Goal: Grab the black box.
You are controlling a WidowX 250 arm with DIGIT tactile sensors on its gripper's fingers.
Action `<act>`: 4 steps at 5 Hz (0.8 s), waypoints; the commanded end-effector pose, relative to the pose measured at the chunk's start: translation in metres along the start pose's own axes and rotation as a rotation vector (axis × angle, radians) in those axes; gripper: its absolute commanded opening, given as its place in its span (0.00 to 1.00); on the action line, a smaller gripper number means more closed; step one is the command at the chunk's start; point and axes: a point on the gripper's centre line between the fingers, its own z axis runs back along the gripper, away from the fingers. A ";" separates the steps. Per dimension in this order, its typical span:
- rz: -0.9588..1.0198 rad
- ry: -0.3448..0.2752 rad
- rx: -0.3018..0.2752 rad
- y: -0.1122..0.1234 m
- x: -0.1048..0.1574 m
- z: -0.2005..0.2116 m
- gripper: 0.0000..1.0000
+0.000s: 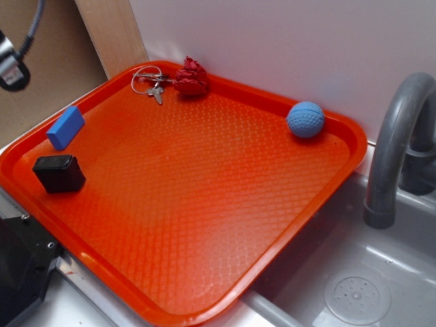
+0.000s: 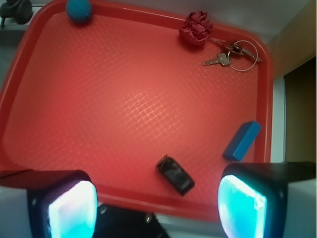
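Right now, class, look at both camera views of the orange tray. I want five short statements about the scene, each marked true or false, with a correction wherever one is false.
1. The black box lies on the orange tray. True.
2. The gripper is shut on the black box. False: its fingers stand apart, holding nothing.
3. The blue block lies beside the black box. True.
4. The blue ball sits in the sink. False: it rests on the tray near its far edge.
5. The keys lie next to a crumpled red object. True.
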 end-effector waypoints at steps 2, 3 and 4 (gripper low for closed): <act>0.018 -0.020 0.012 0.006 0.003 0.004 1.00; -0.114 0.057 0.091 0.016 -0.013 -0.044 1.00; -0.223 0.057 0.050 0.019 -0.031 -0.080 1.00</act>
